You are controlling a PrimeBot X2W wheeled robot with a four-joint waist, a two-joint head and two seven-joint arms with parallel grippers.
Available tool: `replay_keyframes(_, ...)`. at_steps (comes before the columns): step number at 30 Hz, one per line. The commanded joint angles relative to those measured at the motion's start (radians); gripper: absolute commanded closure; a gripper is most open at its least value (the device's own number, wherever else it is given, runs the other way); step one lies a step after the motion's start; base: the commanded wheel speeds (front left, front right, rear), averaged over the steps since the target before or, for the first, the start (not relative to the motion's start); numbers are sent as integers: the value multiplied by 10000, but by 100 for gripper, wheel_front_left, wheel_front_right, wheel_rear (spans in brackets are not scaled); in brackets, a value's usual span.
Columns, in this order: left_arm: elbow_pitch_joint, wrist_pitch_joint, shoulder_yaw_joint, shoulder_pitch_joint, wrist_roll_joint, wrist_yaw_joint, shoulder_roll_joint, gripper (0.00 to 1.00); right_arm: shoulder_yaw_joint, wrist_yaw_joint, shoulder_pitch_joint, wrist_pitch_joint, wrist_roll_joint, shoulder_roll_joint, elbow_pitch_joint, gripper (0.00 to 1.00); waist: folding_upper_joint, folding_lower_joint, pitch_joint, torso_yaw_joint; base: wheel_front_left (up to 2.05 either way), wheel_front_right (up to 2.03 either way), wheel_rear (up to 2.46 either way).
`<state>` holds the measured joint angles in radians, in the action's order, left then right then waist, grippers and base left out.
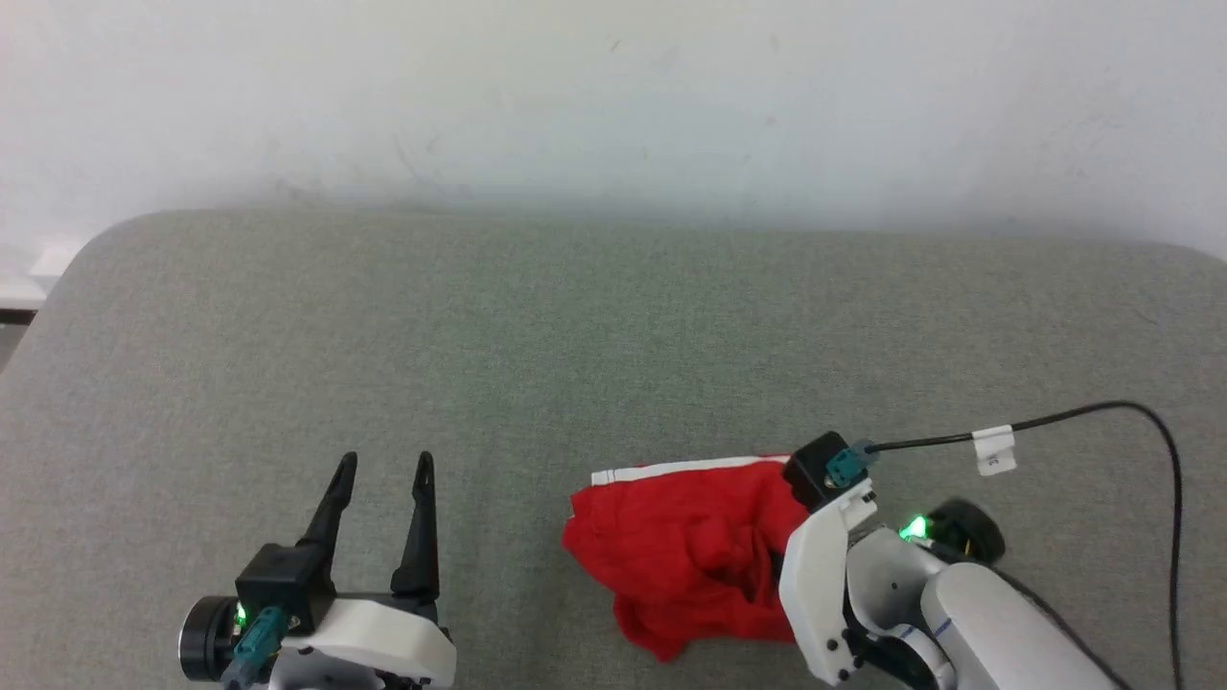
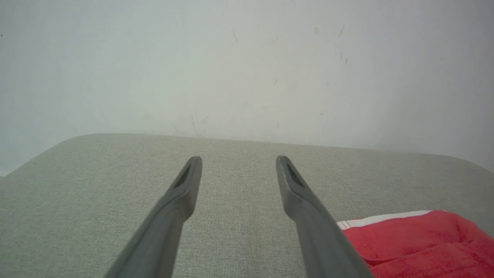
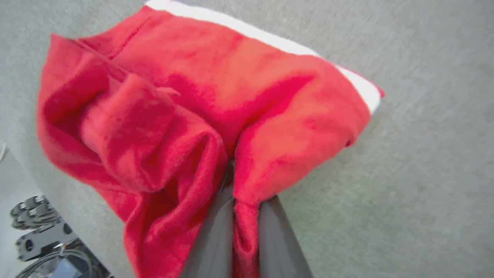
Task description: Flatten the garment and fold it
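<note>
The garment (image 1: pixel 685 546) is a crumpled heap of red fabric with a white stripe along its far edge, lying on the grey surface at the lower right of the head view. My right gripper (image 3: pixel 241 200) is shut on a fold of the garment (image 3: pixel 200 96), red cloth pinched between its two dark fingers (image 3: pixel 276 239). In the head view the right wrist (image 1: pixel 829 537) covers the heap's right side. My left gripper (image 1: pixel 379 470) stands open over bare surface to the garment's left, fingers (image 2: pixel 185 185) spread with nothing between them; the garment (image 2: pixel 417 243) shows at its lower right.
The grey padded surface (image 1: pixel 575 335) runs back to a pale wall (image 1: pixel 613 96), with rounded far corners. A black cable (image 1: pixel 1102 422) with a white tag loops from the right wrist over the surface's right part. Dark hardware (image 3: pixel 38 231) sits below the surface's near edge.
</note>
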<state>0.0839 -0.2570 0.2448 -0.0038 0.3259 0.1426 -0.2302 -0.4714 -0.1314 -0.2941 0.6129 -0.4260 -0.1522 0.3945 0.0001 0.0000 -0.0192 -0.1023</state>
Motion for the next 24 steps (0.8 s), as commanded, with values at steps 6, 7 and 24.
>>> replay_keyframes(6, -100, -47, -137, 208, -68, -43, 97, 0, -1649, 7, -417, -160, 1552, -1911, -2261, 100, -1, 0, 254, 678, 0, 0, 0)
replay_keyframes(7, -130, -47, -171, 226, -66, -41, 120, 0, -1848, 7, -397, -84, 1645, -2181, -2591, 100, -1, 0, 226, 825, 0, 0, 0)
replay_keyframes(24, -1290, 110, -293, -888, -732, -110, -94, 0, -833, 7, -751, -1185, 1208, -4996, -2044, 100, -1, 0, -2343, 3723, 0, 0, 0)
